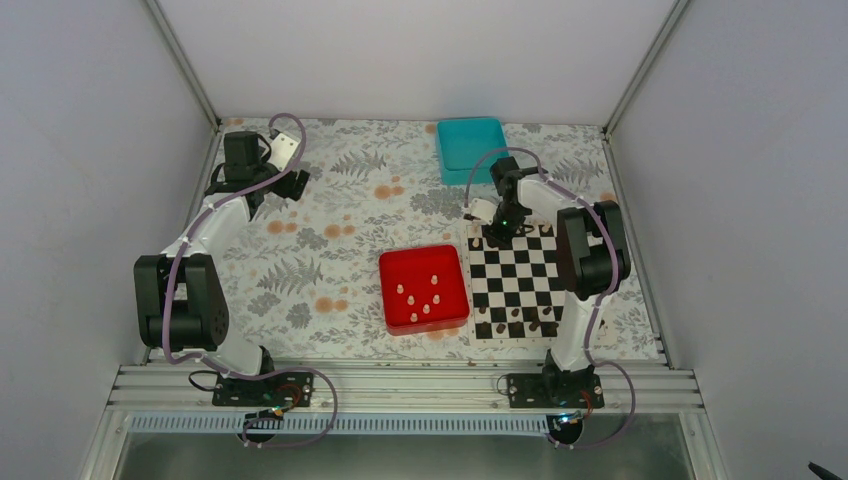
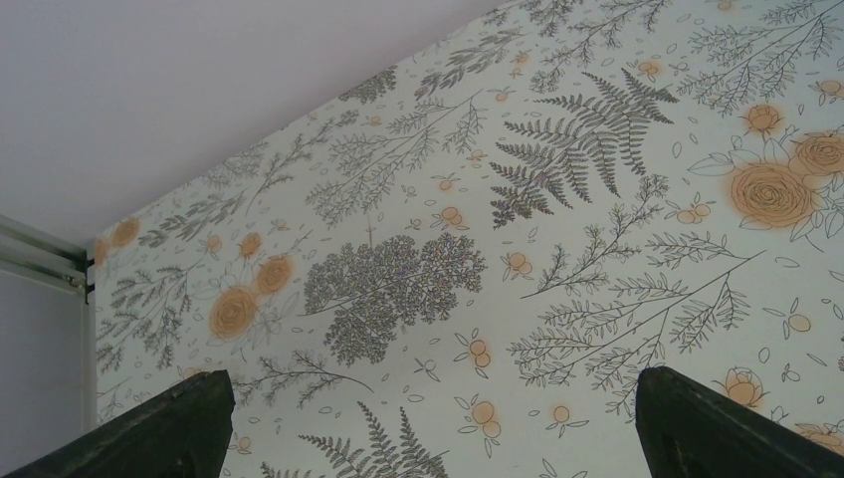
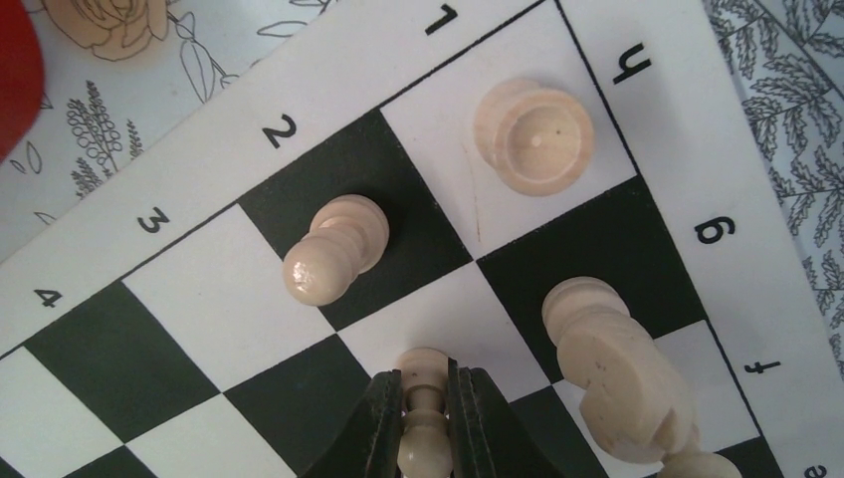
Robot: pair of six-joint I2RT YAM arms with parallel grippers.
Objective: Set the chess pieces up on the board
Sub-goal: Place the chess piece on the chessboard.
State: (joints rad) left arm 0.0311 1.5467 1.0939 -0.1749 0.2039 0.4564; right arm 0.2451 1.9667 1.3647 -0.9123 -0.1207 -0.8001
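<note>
Gripping a pale pawn [image 3: 424, 366] between its two dark fingers [image 3: 383, 423], the right gripper [image 3: 426, 398] hangs over the far left corner of the board [image 1: 520, 262]. The pawn's round base points at a white square; whether it touches the square cannot be told. Three more cream chess pieces [image 3: 333, 249] stand just beside the grip: a pawn on the black square by the 2 mark, a rook [image 3: 534, 134] on the white corner square, and a taller piece [image 3: 617, 368] to the right, close to the fingers. All are smooth, slightly glossy beige, with turned collars and rounded bases. More pale pieces lie loose in the red tray [image 1: 425, 322], which sits just left of the board. The left gripper [image 2: 433, 376] is well apart at the far left, jaws spread wide over the floral tablecloth [image 2: 557, 229] and holding nothing.
</note>
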